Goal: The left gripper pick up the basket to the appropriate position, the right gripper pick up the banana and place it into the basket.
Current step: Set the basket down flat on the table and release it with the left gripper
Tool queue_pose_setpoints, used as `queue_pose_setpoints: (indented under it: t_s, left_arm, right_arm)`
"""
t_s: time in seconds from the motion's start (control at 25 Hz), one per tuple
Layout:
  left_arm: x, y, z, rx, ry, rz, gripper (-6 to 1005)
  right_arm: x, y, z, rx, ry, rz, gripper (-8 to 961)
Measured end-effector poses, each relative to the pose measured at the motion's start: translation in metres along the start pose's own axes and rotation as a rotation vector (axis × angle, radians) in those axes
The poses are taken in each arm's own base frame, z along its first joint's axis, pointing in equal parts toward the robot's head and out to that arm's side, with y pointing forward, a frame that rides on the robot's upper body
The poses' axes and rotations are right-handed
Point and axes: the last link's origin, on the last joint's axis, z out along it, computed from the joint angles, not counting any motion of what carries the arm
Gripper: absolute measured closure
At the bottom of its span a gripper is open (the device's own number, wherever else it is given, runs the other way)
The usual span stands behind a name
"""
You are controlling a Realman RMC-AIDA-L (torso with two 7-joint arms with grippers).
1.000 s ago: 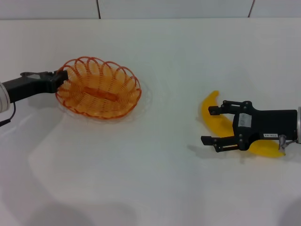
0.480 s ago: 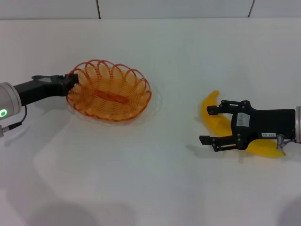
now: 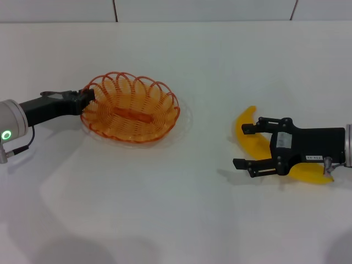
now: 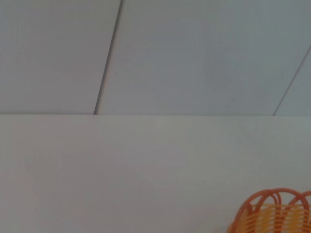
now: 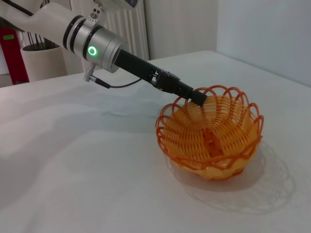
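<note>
The orange wire basket (image 3: 157,104) sits left of the table's middle and is empty. My left gripper (image 3: 88,98) is shut on its left rim, as the right wrist view (image 5: 197,97) also shows. I cannot tell whether the basket (image 5: 243,145) touches the table. The left wrist view shows only a piece of the basket's rim (image 4: 272,206). The yellow banana (image 3: 250,135) lies on the table at the right. My right gripper (image 3: 242,146) is open, low over the banana's middle, fingers pointing left.
The white table (image 3: 181,209) runs back to a white panelled wall (image 3: 203,10). In the right wrist view a white pot (image 5: 43,60) and a radiator (image 5: 124,29) stand beyond the table's far side.
The left gripper has carried the basket to the right, toward the table's middle. The right gripper and the banana have not moved.
</note>
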Motion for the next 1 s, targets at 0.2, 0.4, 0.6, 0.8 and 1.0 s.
queue_pose_setpoints:
  t_s: [0.2, 0.4, 0.6, 0.8, 1.0]
  left_arm:
    - [0.0004, 0.0001, 0.0002, -0.001, 0.0, -0.006, 905]
    - [0.0001, 0.0, -0.0001, 0.0, 0.002, -0.011, 903]
    - [0.0022, -0.002, -0.0014, 0.005, 0.01, -0.014, 796]
    - [0.0034, -0.0015, -0.0009, -0.001, 0.0, 0.014, 663]
    - [0.0056, -0.0014, -0.0006, 0.0, 0.003, 0.035, 522]
  right_arm:
    - [0.0, 0.0, 0.0, 0.0, 0.0, 0.0, 54]
    - [0.0006, 0.002, 0.002, -0.016, 0.011, -0.007, 54]
    - [0.0014, 0.0037, 0.0035, -0.027, 0.018, -0.009, 54]
    - [0.002, 0.0043, 0.0043, -0.03, 0.018, -0.005, 54]
    - [0.0029, 0.0014, 0.0047, -0.008, 0.022, -0.002, 54]
